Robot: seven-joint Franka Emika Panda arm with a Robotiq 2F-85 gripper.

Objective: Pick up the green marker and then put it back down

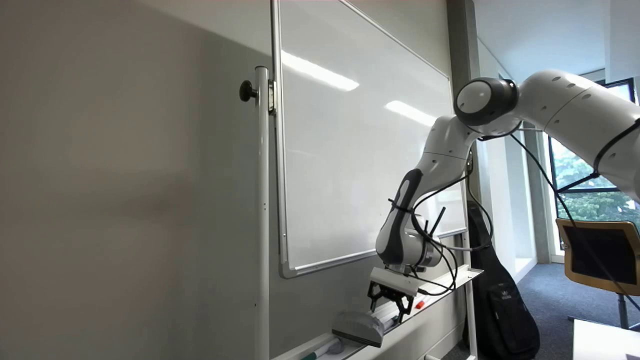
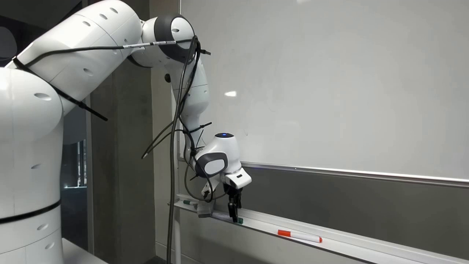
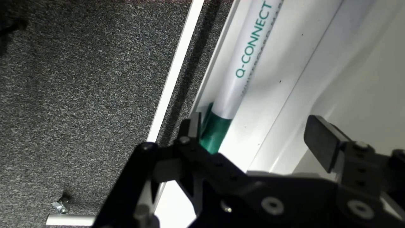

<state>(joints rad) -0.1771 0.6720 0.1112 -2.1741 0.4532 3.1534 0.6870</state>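
Down at the tray (image 3: 269, 95), the end effector (image 3: 256, 136) stands released, jaws well apart! The green marker (image 3: 237, 76) lies between them, cap just beside one jaw, close to the tray's outer edge; more room opens toward the other jaw, grey eraser (image 2: 205, 209) close by.

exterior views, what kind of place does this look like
Probably an office or meeting room: there is a large whiteboard, an office-style chair and a carpet-like floor.
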